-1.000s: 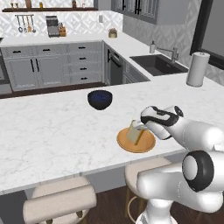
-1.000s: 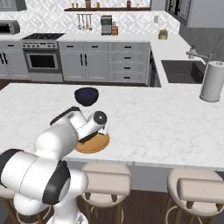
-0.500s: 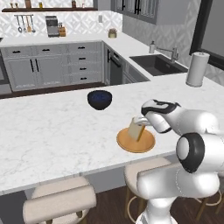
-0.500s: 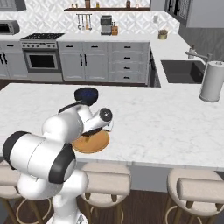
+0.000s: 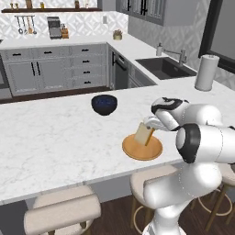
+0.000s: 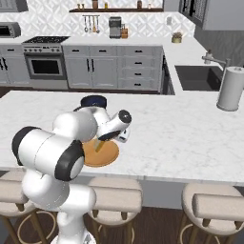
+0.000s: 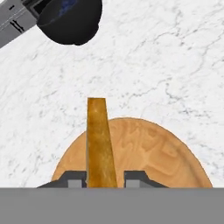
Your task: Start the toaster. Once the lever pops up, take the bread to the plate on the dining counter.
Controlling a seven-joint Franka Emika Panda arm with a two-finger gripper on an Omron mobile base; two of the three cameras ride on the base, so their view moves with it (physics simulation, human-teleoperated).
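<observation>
The bread [image 5: 143, 134] stands on edge over the plate [image 5: 142, 148] on the counter [image 5: 55, 137]; the bowl [image 5: 104, 103] sits behind the plate.

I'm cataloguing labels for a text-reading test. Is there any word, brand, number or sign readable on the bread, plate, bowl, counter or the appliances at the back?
None can be read.
bread: plain crust, no print.
plate: wood grain only.
dark blue bowl: no marking.
dining counter: grey veins only.
paper towel roll: blank.
Appliance on the back counter: too small to show any lettering.
</observation>
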